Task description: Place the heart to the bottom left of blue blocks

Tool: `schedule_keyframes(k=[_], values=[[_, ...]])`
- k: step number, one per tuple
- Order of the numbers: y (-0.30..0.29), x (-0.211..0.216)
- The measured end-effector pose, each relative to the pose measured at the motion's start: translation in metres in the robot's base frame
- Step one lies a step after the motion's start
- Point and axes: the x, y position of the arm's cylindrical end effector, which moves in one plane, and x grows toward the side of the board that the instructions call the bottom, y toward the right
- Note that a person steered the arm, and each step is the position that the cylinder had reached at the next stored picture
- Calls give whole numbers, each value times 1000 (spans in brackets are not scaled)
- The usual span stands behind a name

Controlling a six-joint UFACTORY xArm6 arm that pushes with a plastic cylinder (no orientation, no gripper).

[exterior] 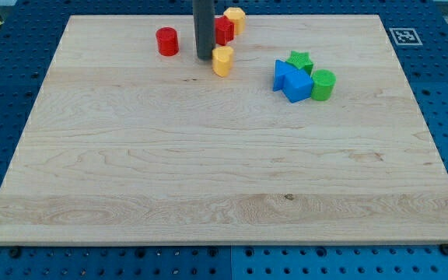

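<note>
A yellow heart block [222, 60] lies near the view's top, middle. My tip [204, 57] stands right beside it on its left, touching or nearly touching it. Two blue blocks [292, 81] sit together to the heart's right, a little lower, with a gap of bare board between them and the heart. The rod rises out of the view's top.
A red cylinder [167, 41] is left of the rod. A red block [223, 30] and a yellow block [235, 19] sit just above the heart. A green star [299, 61] and a green cylinder [323, 85] touch the blue blocks. The wooden board [224, 179] lies on a blue pegboard.
</note>
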Motion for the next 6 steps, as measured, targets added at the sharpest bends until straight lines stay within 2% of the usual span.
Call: schedule_keyframes(k=[2, 3, 4, 5, 6], values=[[1, 38], [-23, 13], [-19, -8], [17, -8], [82, 17]])
